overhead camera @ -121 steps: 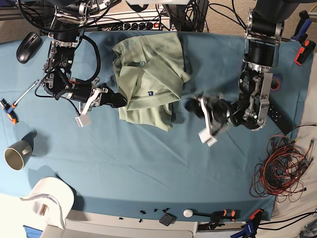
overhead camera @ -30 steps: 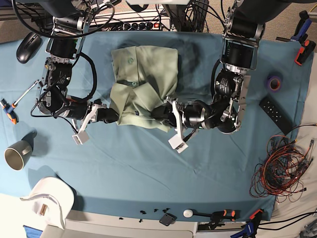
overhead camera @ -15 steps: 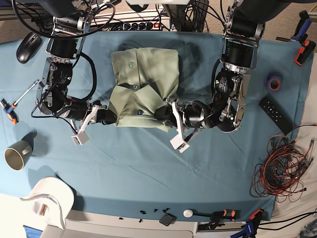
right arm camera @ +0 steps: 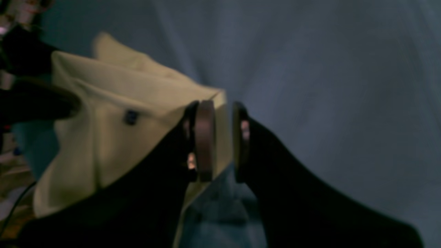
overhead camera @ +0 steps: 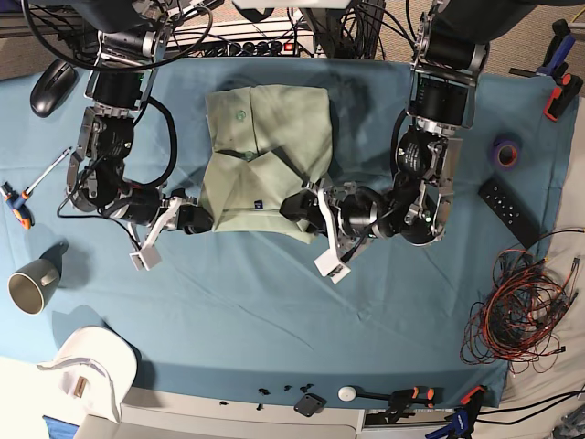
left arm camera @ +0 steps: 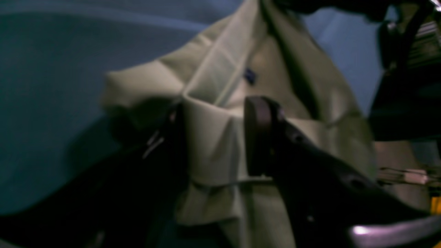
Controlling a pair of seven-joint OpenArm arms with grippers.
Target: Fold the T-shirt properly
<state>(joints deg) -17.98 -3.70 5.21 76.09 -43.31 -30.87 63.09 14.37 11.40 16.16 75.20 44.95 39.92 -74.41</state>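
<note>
We list: partly folded T-shirt (overhead camera: 265, 165); left gripper (left arm camera: 217, 137) parted astride its hem; right gripper (right arm camera: 218, 137) narrowly parted around its corner.

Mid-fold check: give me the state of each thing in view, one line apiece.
T-shirt: partly folded, its edge raised off the blue cloth.
Left pincer: jaws apart, shirt edge between them.
Right pincer: jaws slightly apart, shirt corner between them.
Mug: upright.
Cap: lying at the table's near corner.

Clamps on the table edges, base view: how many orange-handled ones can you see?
3 that I can make out: one at the far right corner, one at the left edge beside the screwdriver, one along the near edge. Others may be hidden.
</note>
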